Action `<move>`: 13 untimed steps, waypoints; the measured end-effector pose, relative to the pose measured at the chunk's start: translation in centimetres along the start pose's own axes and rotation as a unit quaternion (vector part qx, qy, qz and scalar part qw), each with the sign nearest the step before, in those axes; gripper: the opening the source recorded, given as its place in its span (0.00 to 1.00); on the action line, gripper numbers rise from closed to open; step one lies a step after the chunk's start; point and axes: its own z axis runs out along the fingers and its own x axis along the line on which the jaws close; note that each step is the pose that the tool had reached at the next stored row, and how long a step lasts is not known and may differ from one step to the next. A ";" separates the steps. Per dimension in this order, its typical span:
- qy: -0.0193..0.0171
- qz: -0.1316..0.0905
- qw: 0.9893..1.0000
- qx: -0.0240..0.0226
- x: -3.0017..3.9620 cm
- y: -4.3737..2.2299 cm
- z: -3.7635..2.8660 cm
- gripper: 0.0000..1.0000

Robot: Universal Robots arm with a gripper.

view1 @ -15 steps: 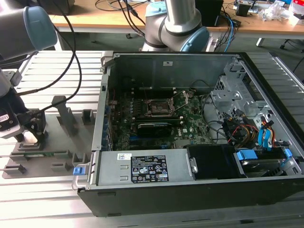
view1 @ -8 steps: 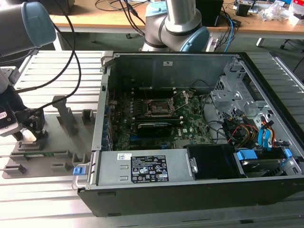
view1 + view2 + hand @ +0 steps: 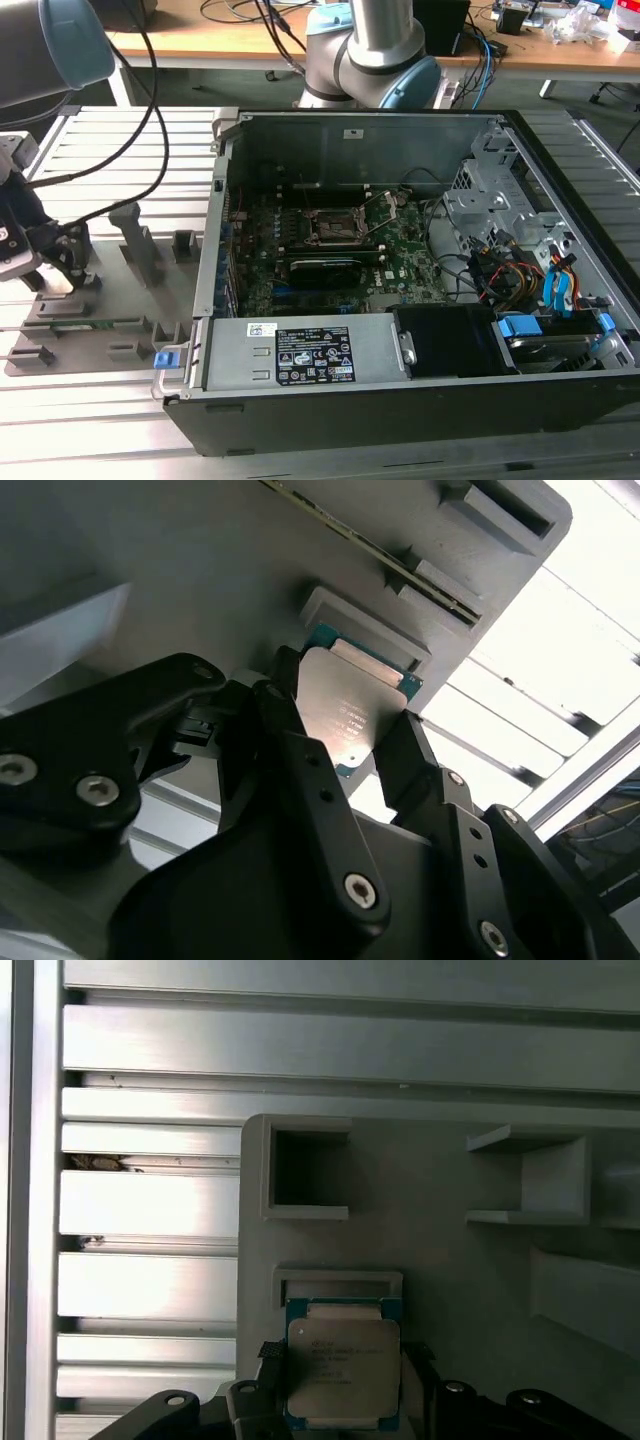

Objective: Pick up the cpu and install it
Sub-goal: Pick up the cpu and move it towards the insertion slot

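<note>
Gripper (image 3: 345,705) closed on the cpu (image 3: 352,718): black fingers (image 3: 292,720) press two opposite edges, with the chip's metal top plate facing the cameras in both wrist views. Just beyond the fingertips, a shallow rectangular holder (image 3: 338,1285) on the grey fixture plate (image 3: 450,1260) lies beside the chip's far edge; contact with the plate cannot be told. Exterior view: the gripper is over that plate on the slatted aluminium table (image 3: 100,430), with the open computer case (image 3: 420,400) and its socket (image 3: 335,225) well apart from the gripper, toward the exterior view's right.
</note>
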 end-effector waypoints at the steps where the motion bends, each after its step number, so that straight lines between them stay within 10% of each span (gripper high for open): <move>1: 0.000 0.000 1.000 0.000 0.00 0.00 -0.10 0.55; 13: 0.000 0.000 1.000 0.000 -0.05 -0.03 -1.98 0.55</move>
